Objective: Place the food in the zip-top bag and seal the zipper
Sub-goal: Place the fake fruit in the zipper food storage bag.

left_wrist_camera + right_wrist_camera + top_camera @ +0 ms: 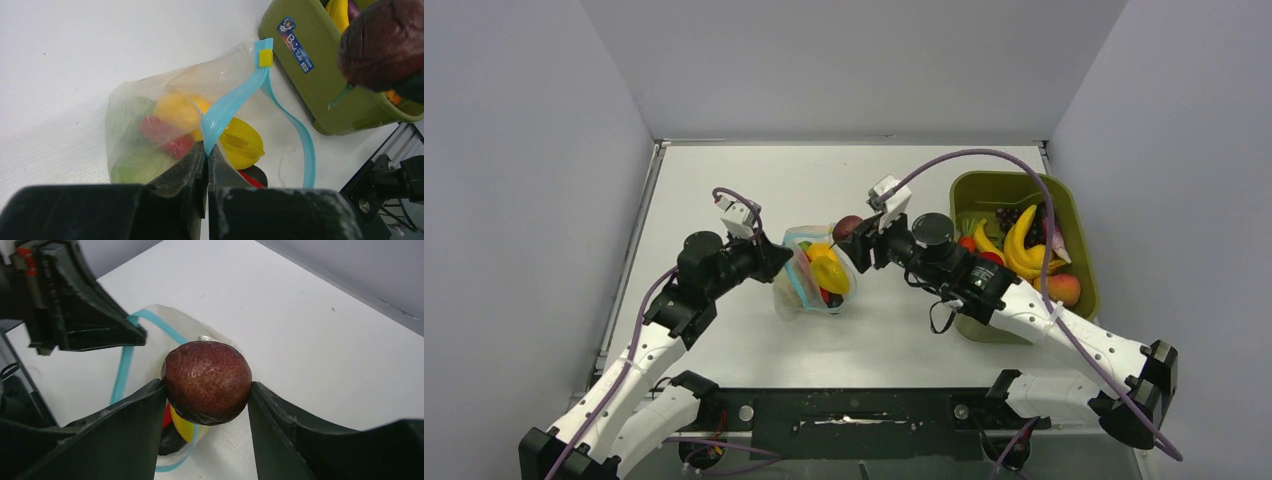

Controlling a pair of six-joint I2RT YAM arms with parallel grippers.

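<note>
The clear zip-top bag lies mid-table with its mouth open toward the right. Yellow, red and green toy food sits inside. My left gripper is shut on the blue-teal zipper strip and holds one lip up; the strip's yellow end shows farther along. My right gripper is shut on a dark red-brown round fruit and holds it just above the bag's mouth. In the top view the fruit hangs beside the bag's upper right edge. The left gripper sits at the bag's left side.
An olive-green bin stands at the right, holding bananas, a peach, grapes and other toy food. Its near wall shows in the left wrist view. Grey walls close the table at left, back and right.
</note>
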